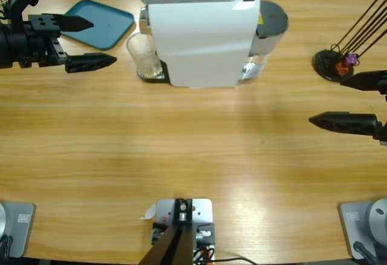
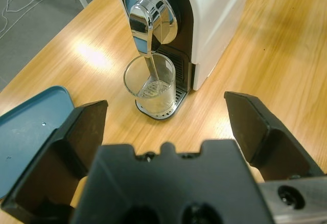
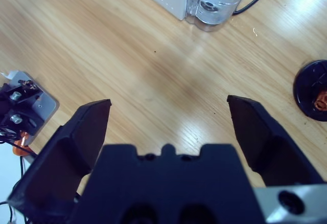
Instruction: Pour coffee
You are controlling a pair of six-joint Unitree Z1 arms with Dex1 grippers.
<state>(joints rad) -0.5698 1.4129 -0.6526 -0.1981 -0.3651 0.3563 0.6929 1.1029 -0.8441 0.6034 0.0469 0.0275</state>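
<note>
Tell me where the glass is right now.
The glass stands on the drip tray under the spout of the white coffee machine, at that machine's left end in the high view, beside the blue tray.

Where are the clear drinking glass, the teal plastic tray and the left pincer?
Clear drinking glass [image 2: 151,86]: left wrist view, on its side wall.
Teal plastic tray [image 1: 109,22]: high view, on its bare floor.
Left pincer [image 1: 100,41]: high view, midway between its open tips.

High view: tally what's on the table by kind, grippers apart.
Coffee machine: 1
Glass, under the spout, shallow pale liquid inside: 1
Teal tray: 1
Black capsule stand with rods: 1
Total on table: 4
Grippers: 2, left gripper and right gripper, both open, holding nothing.
</note>
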